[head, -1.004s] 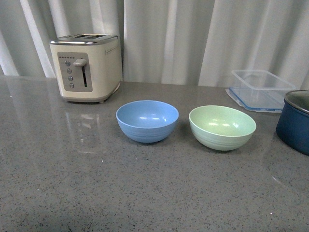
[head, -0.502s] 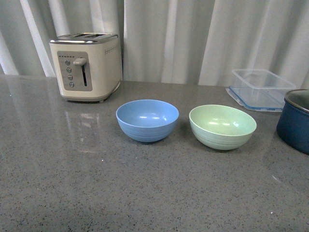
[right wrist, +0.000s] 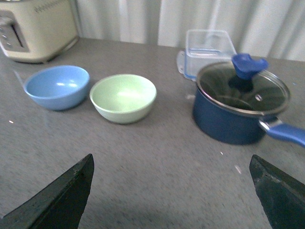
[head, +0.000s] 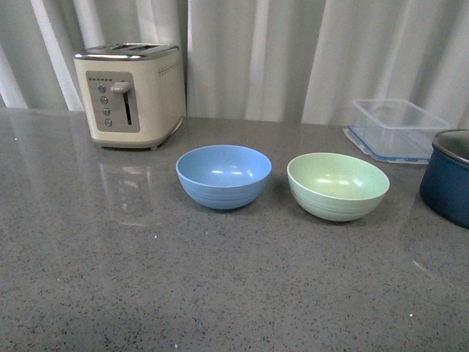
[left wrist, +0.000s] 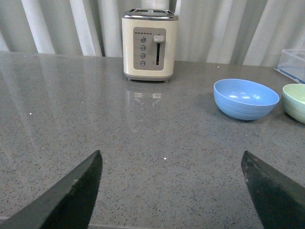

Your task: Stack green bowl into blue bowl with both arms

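Right tool (right wrist: 171, 156) spread; green bowl (head: 338, 185) matte, ridged.

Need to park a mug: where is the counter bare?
Bare: the wide near counter in front of the toaster, blue bowl and green bowl. Crowded: far right, where pot and clear container sit close.

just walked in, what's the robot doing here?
Nothing is being handled yet. The green bowl and the blue bowl sit upright and empty, side by side but apart, on the grey countertop. The left gripper is open over the counter, facing the toaster and the blue bowl. The right gripper is open too, facing the green bowl and the navy pot. Neither arm shows in the front view.
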You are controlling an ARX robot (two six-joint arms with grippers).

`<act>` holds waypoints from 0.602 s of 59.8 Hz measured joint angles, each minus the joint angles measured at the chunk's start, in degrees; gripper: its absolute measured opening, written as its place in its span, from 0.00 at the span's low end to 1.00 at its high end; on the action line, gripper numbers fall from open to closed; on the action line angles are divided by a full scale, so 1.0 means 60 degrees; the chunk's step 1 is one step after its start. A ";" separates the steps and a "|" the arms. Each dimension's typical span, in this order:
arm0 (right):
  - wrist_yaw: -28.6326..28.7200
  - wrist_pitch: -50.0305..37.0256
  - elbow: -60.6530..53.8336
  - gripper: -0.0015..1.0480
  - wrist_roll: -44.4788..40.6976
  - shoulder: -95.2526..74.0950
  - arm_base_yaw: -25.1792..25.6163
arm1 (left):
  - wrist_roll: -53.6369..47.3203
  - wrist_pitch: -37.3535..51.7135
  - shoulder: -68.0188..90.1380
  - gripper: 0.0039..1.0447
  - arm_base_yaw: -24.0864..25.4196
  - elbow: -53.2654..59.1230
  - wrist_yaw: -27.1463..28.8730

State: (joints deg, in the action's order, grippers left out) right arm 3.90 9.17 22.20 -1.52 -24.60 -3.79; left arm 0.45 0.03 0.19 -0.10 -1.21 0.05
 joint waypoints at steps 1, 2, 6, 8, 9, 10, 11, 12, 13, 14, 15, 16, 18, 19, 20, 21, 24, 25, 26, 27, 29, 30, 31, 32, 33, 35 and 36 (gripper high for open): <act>0.0157 0.0000 0.0317 0.90 0.0102 -0.0372 -0.0036 | -0.0004 0.0000 0.0000 0.88 0.0000 0.0000 -0.0004; 0.0237 0.0007 0.0470 0.90 0.0164 -0.0565 -0.0055 | 0.0000 0.0000 -0.0004 0.89 0.0000 0.0000 -0.0004; 0.0940 0.0255 0.1494 0.90 0.0827 -0.2011 -0.0109 | -0.0022 0.0000 0.0000 0.95 0.0000 0.0000 -0.0004; 0.1155 0.0346 0.1898 0.90 0.1195 -0.2670 -0.0127 | -0.0022 0.0000 0.0000 0.93 0.0000 0.0000 -0.0004; 0.1282 0.0401 0.2164 0.90 0.1523 -0.3104 -0.0138 | -0.0022 0.0000 0.0000 0.93 0.0000 0.0000 0.0000; 0.1410 0.0466 0.2433 0.90 0.1792 -0.3541 -0.0149 | -0.0025 0.0000 0.0000 0.93 0.0000 0.0000 -0.0004; 0.1461 0.0484 0.2572 0.90 0.1934 -0.3767 -0.0157 | -0.0025 0.0000 0.0000 0.94 0.0000 0.0000 -0.0004; 0.1468 0.0506 0.2834 0.90 0.2189 -0.4222 -0.0189 | -0.0025 0.0000 0.0000 0.94 0.0000 0.0000 -0.0004; 0.1450 0.0506 0.2965 0.90 0.2255 -0.4448 -0.0204 | -0.0025 0.0000 0.0000 0.94 0.0000 0.0000 -0.0004; 0.1435 0.0510 0.3220 0.90 0.2572 -0.4889 -0.0233 | -0.0025 0.0000 0.0000 0.94 0.0000 0.0000 0.0000; 0.1490 0.0525 0.3468 0.90 0.2758 -0.5311 -0.0262 | -0.0025 0.0000 0.0000 0.94 0.0000 0.0000 -0.0004; 0.1537 0.0532 0.3599 0.90 0.2958 -0.5530 -0.0273 | -0.0025 0.0000 0.0000 0.94 0.0000 0.0000 -0.0004; 0.1512 0.0521 0.4069 0.90 0.3410 -0.6320 -0.0350 | -0.0025 0.0000 0.0000 0.94 0.0000 0.0000 0.0000; 0.1435 0.0506 0.4295 0.90 0.3559 -0.6692 -0.0397 | -0.0025 0.0000 0.0000 0.94 0.0000 0.0000 0.0000; 0.1402 0.0495 0.4404 0.90 0.3661 -0.6874 -0.0419 | -0.0025 0.0000 0.0000 0.94 0.0000 0.0000 0.0000; 0.1311 0.0466 0.4623 0.90 0.3836 -0.7235 -0.0470 | -0.0025 0.0000 0.0000 0.94 0.0000 0.0000 -0.0004; 0.0980 0.0390 0.5115 0.90 0.4218 -0.8080 -0.0608 | -0.0025 0.0000 0.0000 0.94 0.0000 0.0000 -0.0004; 0.0834 0.0372 0.5304 0.90 0.4306 -0.8397 -0.0656 | -0.0025 0.0000 0.0000 0.94 0.0000 0.0000 -0.0004; 0.0754 0.0361 0.5399 0.90 0.4353 -0.8553 -0.0685 | -0.0025 0.0000 0.0000 0.94 0.0000 0.0000 -0.0004; 0.0597 0.0346 0.5574 0.90 0.4444 -0.8867 -0.0725 | -0.0025 0.0000 0.0000 0.94 0.0000 0.0000 -0.0004; 0.0412 0.0339 0.5832 0.90 0.4605 -0.9326 -0.0780 | -0.0025 0.0000 0.0000 0.94 0.0000 0.0000 0.0000; 0.0281 0.0342 0.6000 0.90 0.4699 -0.9632 -0.0820 | -0.0025 0.0000 0.0000 0.94 0.0000 0.0000 0.0000; 0.0208 0.0342 0.6084 0.90 0.4736 -0.9781 -0.0831 | -0.0025 0.0000 0.0000 0.94 0.0000 0.0000 -0.0004; 0.0084 0.0342 0.6229 0.90 0.4812 -1.0065 -0.0852 | -0.0025 0.0000 0.0000 0.94 0.0000 0.0000 -0.0004; 0.0029 0.0342 0.6306 0.90 0.4841 -1.0218 -0.0867 | -0.0025 0.0000 0.0000 0.94 0.0000 0.0000 0.0000; -0.0153 0.0368 0.6568 0.90 0.4994 -1.0768 -0.0911 | -0.0025 0.0000 0.0000 0.94 0.0000 0.0000 -0.0004; -0.0229 0.0375 0.6681 0.90 0.5042 -1.1030 -0.0925 | -0.0025 0.0000 0.0000 0.94 0.0000 0.0000 -0.0004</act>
State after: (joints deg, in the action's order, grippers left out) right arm 2.52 11.42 62.28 28.73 -90.78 -9.34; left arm 0.30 0.03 0.19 -0.10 -1.21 0.03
